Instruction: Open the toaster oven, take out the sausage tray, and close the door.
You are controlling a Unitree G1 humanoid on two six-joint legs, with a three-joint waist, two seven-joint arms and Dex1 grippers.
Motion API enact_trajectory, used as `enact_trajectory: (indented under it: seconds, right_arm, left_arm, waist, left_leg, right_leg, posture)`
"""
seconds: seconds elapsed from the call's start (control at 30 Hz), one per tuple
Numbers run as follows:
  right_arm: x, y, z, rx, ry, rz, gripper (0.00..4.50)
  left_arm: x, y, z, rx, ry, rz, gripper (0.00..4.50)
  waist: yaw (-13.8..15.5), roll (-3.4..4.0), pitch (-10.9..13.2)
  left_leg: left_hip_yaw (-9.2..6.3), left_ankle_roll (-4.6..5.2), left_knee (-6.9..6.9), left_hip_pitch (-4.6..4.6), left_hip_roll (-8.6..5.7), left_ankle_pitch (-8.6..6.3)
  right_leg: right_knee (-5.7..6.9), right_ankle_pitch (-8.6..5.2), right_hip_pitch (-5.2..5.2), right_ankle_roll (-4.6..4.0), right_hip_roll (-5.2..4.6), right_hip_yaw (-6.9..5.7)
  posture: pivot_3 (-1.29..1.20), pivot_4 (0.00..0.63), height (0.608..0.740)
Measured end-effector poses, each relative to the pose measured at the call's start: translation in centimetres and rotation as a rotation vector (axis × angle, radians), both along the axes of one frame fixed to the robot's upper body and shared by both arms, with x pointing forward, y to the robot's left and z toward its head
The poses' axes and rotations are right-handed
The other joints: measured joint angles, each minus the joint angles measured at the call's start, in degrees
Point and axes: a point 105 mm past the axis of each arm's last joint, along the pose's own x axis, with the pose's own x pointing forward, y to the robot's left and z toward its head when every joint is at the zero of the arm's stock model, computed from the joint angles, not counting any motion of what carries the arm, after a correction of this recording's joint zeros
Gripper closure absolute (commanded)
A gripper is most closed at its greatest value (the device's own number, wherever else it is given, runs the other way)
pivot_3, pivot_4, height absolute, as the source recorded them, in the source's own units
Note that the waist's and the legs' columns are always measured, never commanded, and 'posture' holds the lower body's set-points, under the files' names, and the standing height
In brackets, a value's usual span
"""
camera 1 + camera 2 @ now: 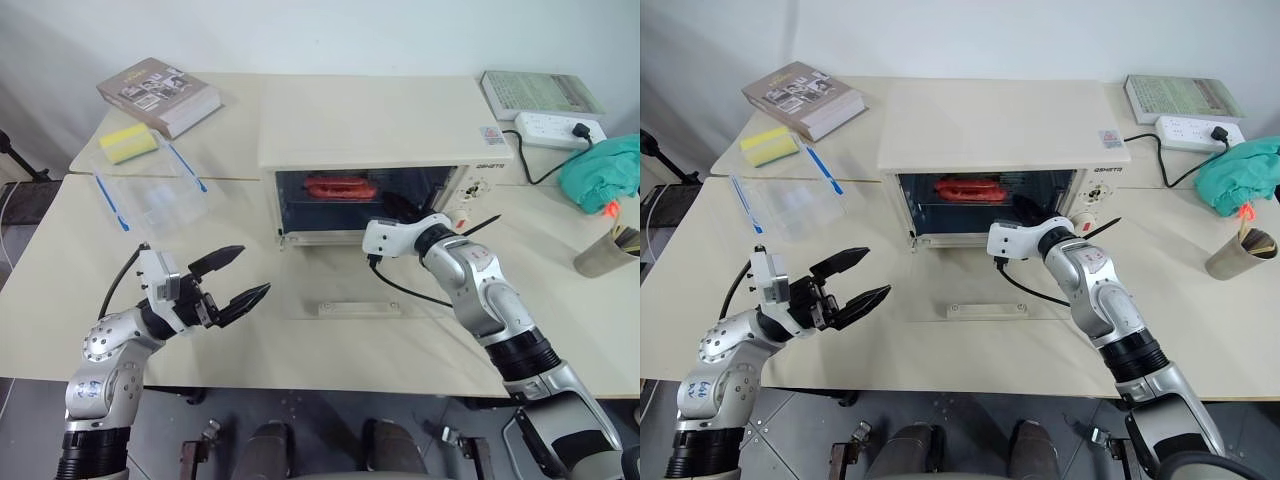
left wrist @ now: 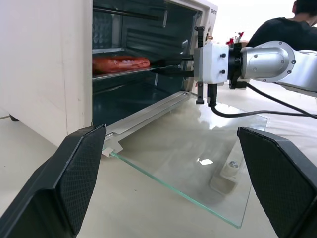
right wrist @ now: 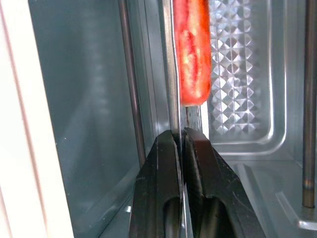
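The right gripper (image 3: 179, 135) is clamped on the front rim of the sausage tray (image 3: 172, 74), which extends straight ahead of its fingertips.

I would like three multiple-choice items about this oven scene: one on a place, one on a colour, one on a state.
1. Where are the red sausages?
A. inside the cream-white boxy toaster oven
B. on the table
C. in the clear container

2. What colour is the sponge beside the book?
A. blue
B. yellow
C. red

3. What state is the right pincer in?
A. wide open
B. shut on the silvery metal tray's edge
C. shut on a cable

Answers: 1 A, they lie behind the opening, the glass door folded down flat. 2 B, it is plainly yellow. 3 B, the right wrist view shows both fingers pinching the thin rim.
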Motion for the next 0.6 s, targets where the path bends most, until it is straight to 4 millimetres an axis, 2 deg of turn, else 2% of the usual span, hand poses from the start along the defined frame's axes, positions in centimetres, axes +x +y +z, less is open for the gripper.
enact_trajectory:
  seconds: [0.23, 0.43, 0.6]
  right_arm:
    - [-0.6, 0.4, 0.2, 0.001, 0.031, 0.029, 4.42]
    - [-2.2, 0.8, 0.2, -0.027, 0.071, 0.077, 4.42]
    - [-2.7, 0.5, 0.3, -0.043, 0.079, 0.085, 4.42]
  left_arm:
    - [0.1, -0.3, 0.1, 0.001, -0.003, -0.015, 0.0]
    - [0.5, -0.8, 0.6, -0.011, -0.019, -0.032, 0.0]
    - [1.0, -1.5, 0.2, -0.034, -0.002, -0.049, 0.0]
  waist:
    - [-0.35, 0.0, 0.0]
    - [-1.17, 0.0, 0.0]
    - [-1.13, -0.01, 0.0]
  left_leg:
    - [0.05, 0.0, -0.05, -0.04, 0.0, 0.0]
    - [0.09, 0.0, -0.07, -0.08, 0.01, 0.0]
    - [0.13, 0.0, -0.05, -0.1, 0.0, 0.0]
  right_leg:
    - [0.03, 0.0, -0.13, 0.0, 0.0, 0.02]
    - [0.07, 0.0, -0.2, 0.0, 0.0, 0.05]
    - [0.08, 0.0, -0.23, 0.0, 0.0, 0.09]
  posture:
    - [0.0, 0.15, 0.74]
    - [0.0, 0.15, 0.74]
    - [0.0, 0.15, 0.74]
